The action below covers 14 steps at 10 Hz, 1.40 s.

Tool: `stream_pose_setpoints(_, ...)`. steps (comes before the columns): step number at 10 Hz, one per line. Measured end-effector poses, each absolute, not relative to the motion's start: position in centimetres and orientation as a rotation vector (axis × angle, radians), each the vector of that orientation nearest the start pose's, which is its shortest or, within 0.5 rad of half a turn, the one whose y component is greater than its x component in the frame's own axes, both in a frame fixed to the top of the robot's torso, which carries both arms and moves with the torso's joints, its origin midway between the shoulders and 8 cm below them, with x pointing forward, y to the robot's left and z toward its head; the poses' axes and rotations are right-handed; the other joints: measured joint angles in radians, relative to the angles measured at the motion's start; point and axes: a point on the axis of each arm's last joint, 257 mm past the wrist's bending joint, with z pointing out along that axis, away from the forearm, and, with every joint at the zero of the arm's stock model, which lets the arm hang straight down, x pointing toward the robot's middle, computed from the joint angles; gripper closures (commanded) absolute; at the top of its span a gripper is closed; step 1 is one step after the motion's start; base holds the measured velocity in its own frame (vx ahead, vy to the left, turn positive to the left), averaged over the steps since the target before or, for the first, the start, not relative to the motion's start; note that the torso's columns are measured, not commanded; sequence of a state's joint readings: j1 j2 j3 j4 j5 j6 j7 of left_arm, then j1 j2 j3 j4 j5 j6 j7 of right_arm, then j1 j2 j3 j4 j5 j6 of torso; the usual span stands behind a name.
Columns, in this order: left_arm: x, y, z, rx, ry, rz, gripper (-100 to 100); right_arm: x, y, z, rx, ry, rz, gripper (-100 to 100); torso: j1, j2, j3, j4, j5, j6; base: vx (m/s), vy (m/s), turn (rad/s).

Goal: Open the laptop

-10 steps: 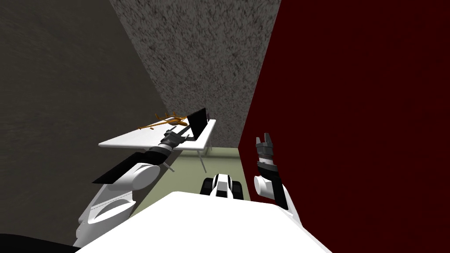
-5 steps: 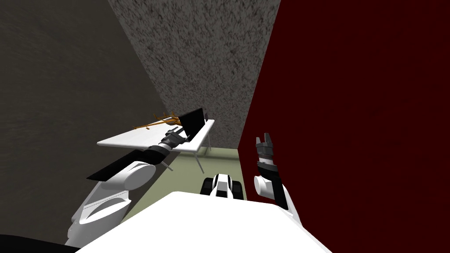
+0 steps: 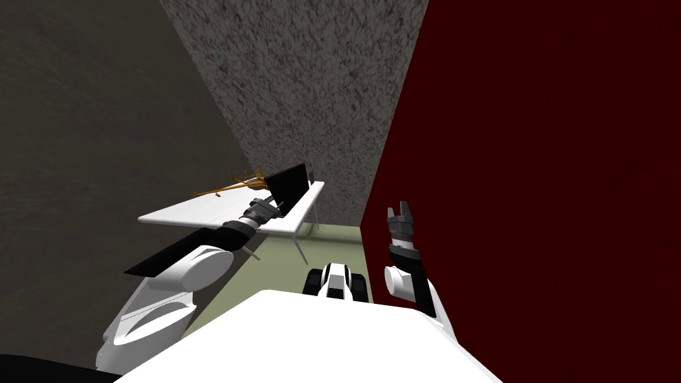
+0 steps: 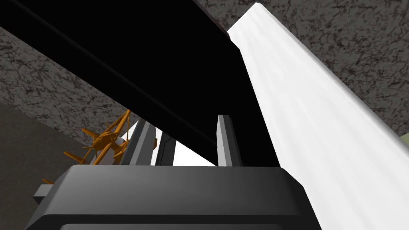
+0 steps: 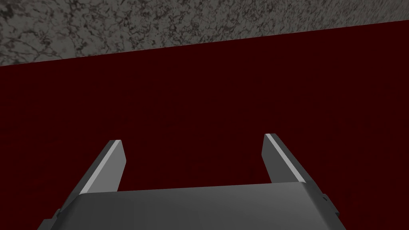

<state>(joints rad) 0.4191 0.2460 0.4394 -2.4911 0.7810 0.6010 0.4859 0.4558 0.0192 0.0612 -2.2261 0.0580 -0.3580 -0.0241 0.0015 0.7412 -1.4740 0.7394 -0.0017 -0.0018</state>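
A black laptop (image 3: 287, 185) stands on the white table (image 3: 199, 211) with its lid tilted partway up. My left gripper (image 3: 272, 201) reaches over the table's near edge to the lid. In the left wrist view the black lid (image 4: 159, 60) slants across above the left gripper (image 4: 185, 137). Its edge runs down between the two fingers (image 4: 227, 139). The fingers stand narrowed with a gap, and white table (image 4: 311, 119) shows between them. My right gripper (image 3: 399, 211) is raised at my right side, open and holding nothing (image 5: 193, 159).
An orange model plane (image 3: 233, 186) lies on the table to the left of the laptop, also beside the left gripper (image 4: 106, 139). A dark red wall (image 3: 532, 166) runs close along my right. Thin table legs (image 3: 302, 249) stand on the pale green floor ahead.
The left gripper's fingers have drawn closer together at the lid's edge. The head view has shifted slightly. The right arm has not moved.
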Motion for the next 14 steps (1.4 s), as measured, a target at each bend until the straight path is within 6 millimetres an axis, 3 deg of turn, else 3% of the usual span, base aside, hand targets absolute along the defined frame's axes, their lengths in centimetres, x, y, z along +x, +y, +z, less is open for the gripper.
stream_pose_setpoints(9,37.4,34.3,-4.7,-1.91,0.519,-1.944,100,38.3,-25.4,-1.4,0.777,0.736,1.326,0,-0.003,-0.002,-0.001,-0.001,0.001,0.002,0.028,0.048,0.044)
stream_pose_setpoints(14,37.4,33.4,-5.7,-2.045,0.341,-2.087,100,38.3,-25.4,-1.4,0.777,0.736,1.326,0,0.006,-0.006,-0.003,-0.004,0.006,-0.001,0.012,0.047,0.022)
